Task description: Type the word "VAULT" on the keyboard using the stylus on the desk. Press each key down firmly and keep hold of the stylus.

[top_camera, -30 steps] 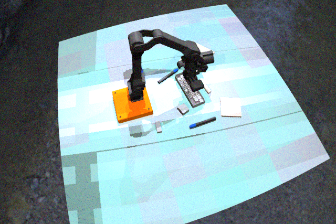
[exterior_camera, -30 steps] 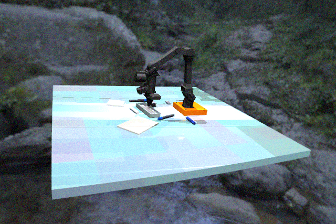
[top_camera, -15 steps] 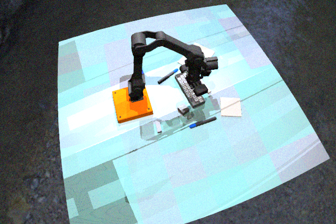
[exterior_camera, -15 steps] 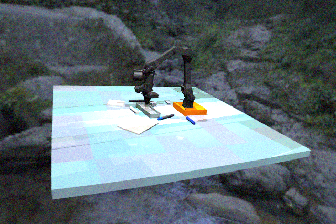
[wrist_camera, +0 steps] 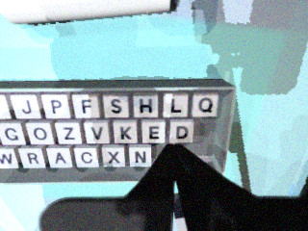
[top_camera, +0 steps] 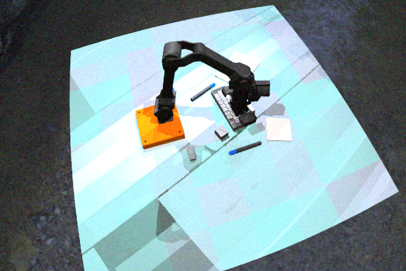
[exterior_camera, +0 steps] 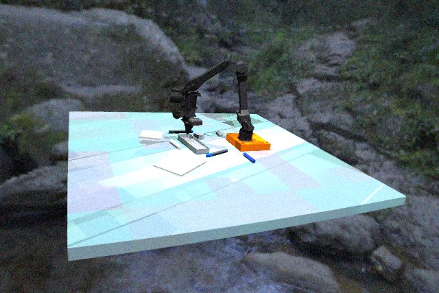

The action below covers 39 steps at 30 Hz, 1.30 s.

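Note:
The keyboard (top_camera: 235, 126) (exterior_camera: 199, 149) (wrist_camera: 72, 176) is a grey tray with white lettered keys. My gripper (top_camera: 238, 114) (exterior_camera: 188, 131) (wrist_camera: 172, 150) is shut with nothing visible between its fingers. Its tips show at the lower edge of the D key (wrist_camera: 183, 135) in the wrist view; whether they touch is unclear. The V, A and L keys show, while U and T are outside the wrist view. A dark pen with a blue end (top_camera: 203, 91) (exterior_camera: 217, 152) lies beside the keyboard, and another dark pen (top_camera: 245, 148) (exterior_camera: 179, 131) lies past its other end. Which is the stylus is unclear.
A white rod (exterior_camera: 175, 143) (wrist_camera: 91, 11) lies along the keyboard's far side. Two grey blocks (top_camera: 221, 132) (top_camera: 191, 153), a pale square pad (top_camera: 278, 129) (exterior_camera: 151, 134), a larger pale sheet (exterior_camera: 180, 165) and a blue pen (exterior_camera: 249, 157) lie around. The arm stands on an orange base (top_camera: 160, 133) (exterior_camera: 252, 146).

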Motion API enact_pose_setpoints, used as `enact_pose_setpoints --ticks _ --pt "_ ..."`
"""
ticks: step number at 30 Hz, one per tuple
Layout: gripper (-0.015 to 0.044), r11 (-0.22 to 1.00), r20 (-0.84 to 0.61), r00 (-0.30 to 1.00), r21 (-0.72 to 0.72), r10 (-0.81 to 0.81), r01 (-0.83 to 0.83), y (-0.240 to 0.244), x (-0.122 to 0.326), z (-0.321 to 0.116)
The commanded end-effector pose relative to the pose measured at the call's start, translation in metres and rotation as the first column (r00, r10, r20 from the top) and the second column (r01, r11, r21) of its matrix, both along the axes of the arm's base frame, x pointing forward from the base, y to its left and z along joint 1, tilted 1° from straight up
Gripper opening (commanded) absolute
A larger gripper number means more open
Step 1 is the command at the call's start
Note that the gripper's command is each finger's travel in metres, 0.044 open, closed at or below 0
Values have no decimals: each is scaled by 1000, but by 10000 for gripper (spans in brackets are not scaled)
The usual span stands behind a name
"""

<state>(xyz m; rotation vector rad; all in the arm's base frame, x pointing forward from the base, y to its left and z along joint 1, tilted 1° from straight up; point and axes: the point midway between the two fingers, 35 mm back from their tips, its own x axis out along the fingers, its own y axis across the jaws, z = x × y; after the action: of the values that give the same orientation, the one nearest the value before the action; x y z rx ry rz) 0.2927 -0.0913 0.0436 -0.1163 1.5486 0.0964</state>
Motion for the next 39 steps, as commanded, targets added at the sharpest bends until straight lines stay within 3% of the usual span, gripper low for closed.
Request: enact_pose_setpoints --ticks 1,5,19,27,39 --pt "0 1000 -2 1000 -2 5 -5 3 -6 0" --pt "0 1000 -4 1000 0 5 -5 22 -35 -1" --pt "0 1000 -4 1000 0 5 -5 25 -36 -1" --pt "0 1000 -5 1000 8 5 -5 103 -47 -2" --pt "0 1000 -5 1000 8 5 -5 105 -48 -2"
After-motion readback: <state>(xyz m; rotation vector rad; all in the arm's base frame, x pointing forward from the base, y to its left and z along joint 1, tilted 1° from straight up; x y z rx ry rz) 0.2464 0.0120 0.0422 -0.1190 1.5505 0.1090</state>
